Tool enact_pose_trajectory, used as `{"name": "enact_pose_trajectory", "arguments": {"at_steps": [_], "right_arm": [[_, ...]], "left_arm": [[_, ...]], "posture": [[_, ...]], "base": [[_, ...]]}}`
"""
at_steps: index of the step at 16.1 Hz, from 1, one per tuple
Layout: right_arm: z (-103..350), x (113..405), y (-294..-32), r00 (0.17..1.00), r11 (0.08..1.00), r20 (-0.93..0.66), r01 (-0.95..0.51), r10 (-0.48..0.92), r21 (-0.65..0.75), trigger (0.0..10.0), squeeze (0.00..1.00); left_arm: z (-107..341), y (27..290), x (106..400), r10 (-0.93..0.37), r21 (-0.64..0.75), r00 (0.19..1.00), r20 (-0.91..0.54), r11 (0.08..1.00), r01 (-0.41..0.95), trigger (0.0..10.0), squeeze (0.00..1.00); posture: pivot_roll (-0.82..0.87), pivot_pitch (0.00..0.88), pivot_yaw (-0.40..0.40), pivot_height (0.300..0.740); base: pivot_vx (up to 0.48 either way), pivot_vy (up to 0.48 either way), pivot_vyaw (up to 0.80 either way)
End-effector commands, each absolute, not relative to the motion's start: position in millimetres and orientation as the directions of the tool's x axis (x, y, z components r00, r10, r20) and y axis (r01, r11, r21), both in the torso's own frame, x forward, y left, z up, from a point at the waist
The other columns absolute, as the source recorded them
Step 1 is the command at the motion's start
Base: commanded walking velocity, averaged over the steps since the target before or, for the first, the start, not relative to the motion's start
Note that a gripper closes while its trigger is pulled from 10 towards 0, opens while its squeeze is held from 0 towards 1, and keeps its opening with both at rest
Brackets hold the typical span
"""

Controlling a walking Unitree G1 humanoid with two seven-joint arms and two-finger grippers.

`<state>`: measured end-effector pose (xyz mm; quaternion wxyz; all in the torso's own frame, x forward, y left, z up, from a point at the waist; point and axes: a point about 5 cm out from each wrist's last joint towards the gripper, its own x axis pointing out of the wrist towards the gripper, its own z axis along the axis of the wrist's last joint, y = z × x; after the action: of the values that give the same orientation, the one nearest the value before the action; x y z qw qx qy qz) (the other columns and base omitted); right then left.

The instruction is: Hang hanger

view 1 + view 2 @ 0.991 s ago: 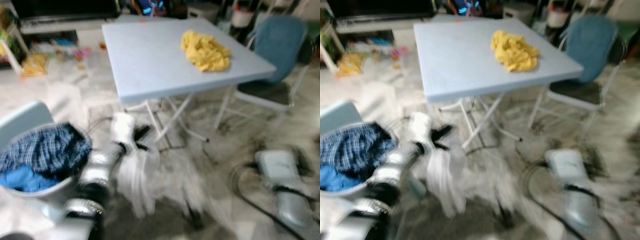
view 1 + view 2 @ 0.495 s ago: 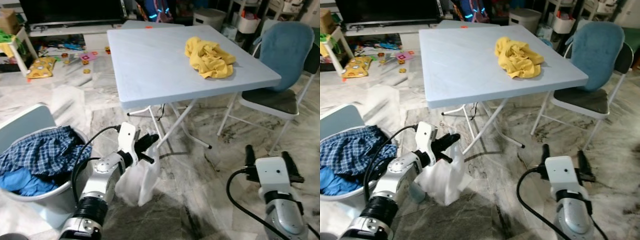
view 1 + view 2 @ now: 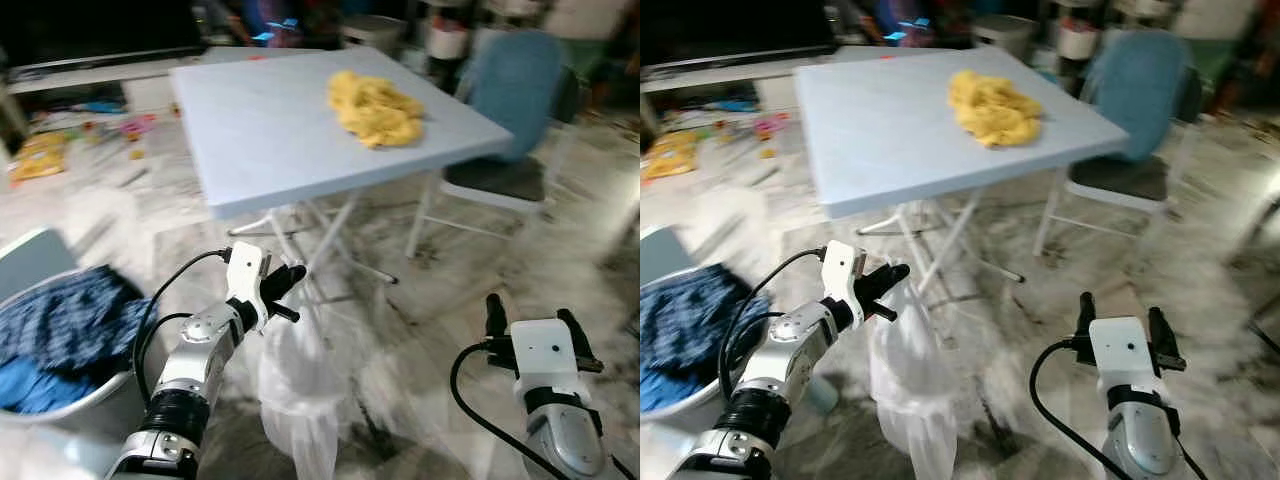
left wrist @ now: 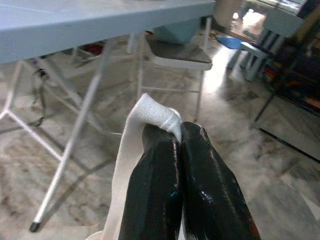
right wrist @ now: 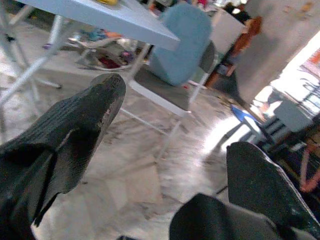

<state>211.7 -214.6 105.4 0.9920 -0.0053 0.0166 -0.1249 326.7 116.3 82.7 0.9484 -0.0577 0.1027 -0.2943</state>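
A basket [image 3: 40, 400] at the lower left of the head view holds a blue checked cloth [image 3: 60, 320] and another blue cloth [image 3: 25, 375]. In the lower middle, the left gripper [image 3: 285, 290] is pinched shut on the top of a white garment [image 3: 295, 390], which hangs down from its fingers [image 4: 170, 180] toward the floor. At the lower right, the right gripper [image 3: 530, 318] holds nothing, its fingers [image 5: 75, 125] spread wide. A yellow cloth [image 3: 375, 105] lies on the table [image 3: 260, 130] at upper centre, a blue chair [image 3: 510, 110] beside it.
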Motion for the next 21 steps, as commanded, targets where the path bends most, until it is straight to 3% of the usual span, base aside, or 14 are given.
{"name": "enact_pose_trajectory", "arguments": {"at_steps": [1,7,15,21], "right_arm": [[108.3,214.6,-214.6,0.97,0.97,-0.026,0.243,-0.243,-0.01,10.0,0.0],[107.8,217.2,-211.8,0.97,0.97,-0.026,0.241,-0.242,-0.012,10.0,0.0],[110.2,218.6,-211.3,0.968,0.968,-0.017,0.251,-0.251,-0.01,10.0,0.0],[111.1,225.7,-216.2,0.972,0.972,-0.008,0.234,-0.235,-0.023,10.0,0.0]], "left_arm": [[94.4,115.2,334.1,-0.566,-0.155,0.815,-0.124,0.822,0.548,10.0,0.0],[94.1,113.4,335.6,-0.555,-0.156,0.823,-0.124,0.83,0.536,10.0,0.0],[93.4,111.0,340.3,-0.54,-0.109,0.829,-0.146,0.841,0.529,10.0,0.0],[77.5,149.8,321.1,-0.4,-0.046,0.902,-0.163,0.916,0.398,10.0,0.0]], "posture": [[0.02,0.0,-0.04,0.74],[0.01,0.0,-0.035,0.74],[0.01,0.0,-0.035,0.74],[0.08,0.0,-0.096,0.74]], "base": [[0.0,0.379,-0.8],[0.0,0.434,-0.8],[0.25,0.289,-0.8],[0.0,0.0,-0.2]]}}
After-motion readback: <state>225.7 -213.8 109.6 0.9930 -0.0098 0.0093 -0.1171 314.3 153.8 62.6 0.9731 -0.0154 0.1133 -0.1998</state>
